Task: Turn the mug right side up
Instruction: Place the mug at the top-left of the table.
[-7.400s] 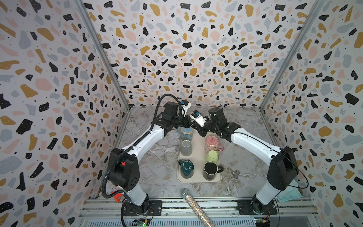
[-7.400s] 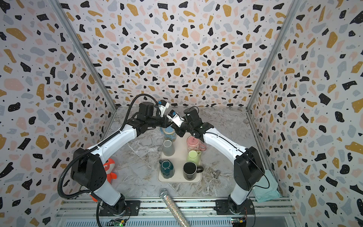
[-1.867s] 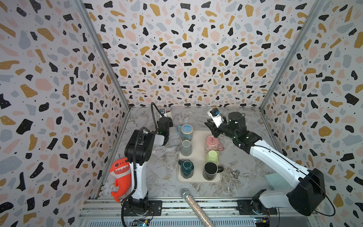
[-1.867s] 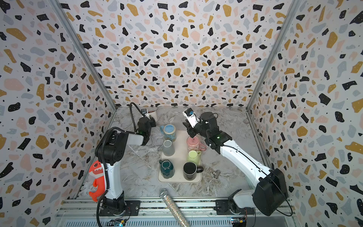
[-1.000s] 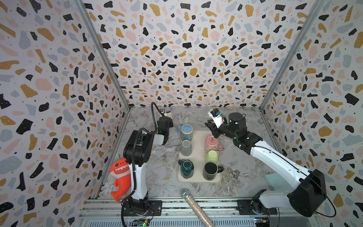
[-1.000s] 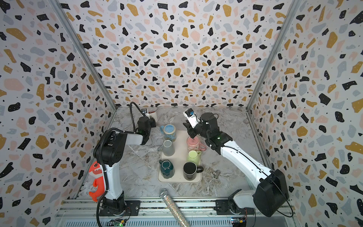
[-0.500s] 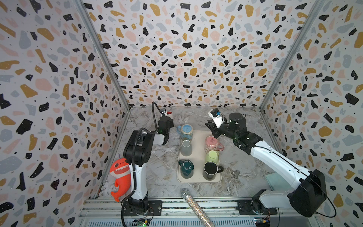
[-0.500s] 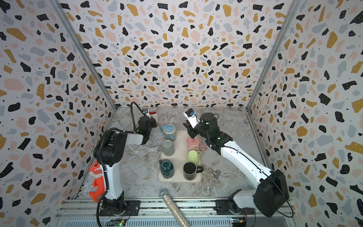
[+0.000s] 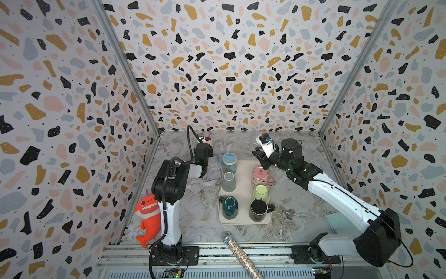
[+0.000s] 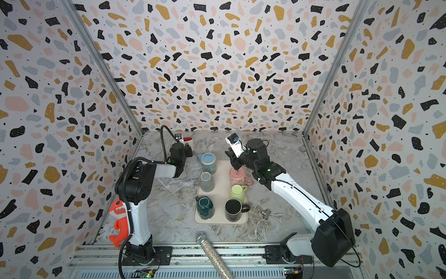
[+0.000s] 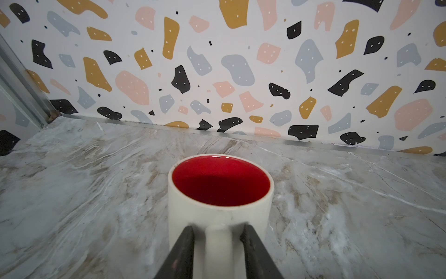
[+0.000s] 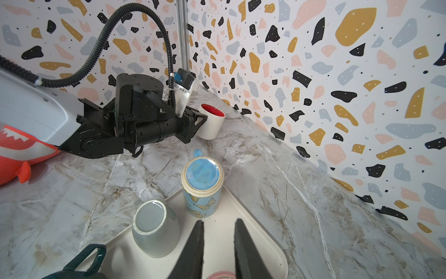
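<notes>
The mug [image 11: 220, 193], white outside and red inside, stands upright with its mouth up on the marble table near the back wall, seen in both top views [image 9: 208, 139] [image 10: 188, 141] and in the right wrist view [image 12: 212, 123]. My left gripper [image 11: 218, 229] is open, one finger on each side of the mug's handle with a small gap on both sides. My right gripper [image 12: 218, 223] hovers open and empty over the far end of the tray [image 12: 241, 210], well apart from the mug.
The cream tray [image 9: 243, 166] carries upside-down mugs: a blue butterfly one [image 9: 228, 162], grey [image 9: 228, 181], pink [image 9: 260, 176], green [image 9: 260, 192], teal [image 9: 228, 206]; a black mug [image 9: 258, 209] stands upright. A shark toy [image 9: 148, 217] and a glitter microphone [image 9: 239, 253] lie at the front.
Over the last second my left jaws have spread apart off the mug's handle. The mug stays upright where it is. The right arm has barely moved.
</notes>
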You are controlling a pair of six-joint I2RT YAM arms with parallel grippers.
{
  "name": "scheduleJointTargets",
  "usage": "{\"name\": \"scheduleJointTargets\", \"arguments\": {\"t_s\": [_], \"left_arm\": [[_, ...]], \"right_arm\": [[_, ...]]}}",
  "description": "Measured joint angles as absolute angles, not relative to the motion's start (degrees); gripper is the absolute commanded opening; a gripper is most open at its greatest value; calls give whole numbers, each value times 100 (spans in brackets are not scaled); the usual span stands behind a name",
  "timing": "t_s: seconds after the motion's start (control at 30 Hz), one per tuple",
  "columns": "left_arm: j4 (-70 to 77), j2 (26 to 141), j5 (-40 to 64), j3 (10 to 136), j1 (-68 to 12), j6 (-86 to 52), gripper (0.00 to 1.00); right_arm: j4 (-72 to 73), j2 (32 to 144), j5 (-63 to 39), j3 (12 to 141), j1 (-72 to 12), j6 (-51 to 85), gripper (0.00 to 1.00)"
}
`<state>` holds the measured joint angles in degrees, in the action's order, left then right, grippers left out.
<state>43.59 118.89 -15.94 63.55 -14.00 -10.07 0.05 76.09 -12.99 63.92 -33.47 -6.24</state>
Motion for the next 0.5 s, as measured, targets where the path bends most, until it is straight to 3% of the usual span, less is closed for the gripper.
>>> {"name": "scheduleJointTargets", "arguments": {"t_s": [0.5], "left_arm": [[3544,11889,-1592,7030,-1400,-1026,35]], "right_arm": [[5,7609,-1299,6392,-3347,-622,24]]}}
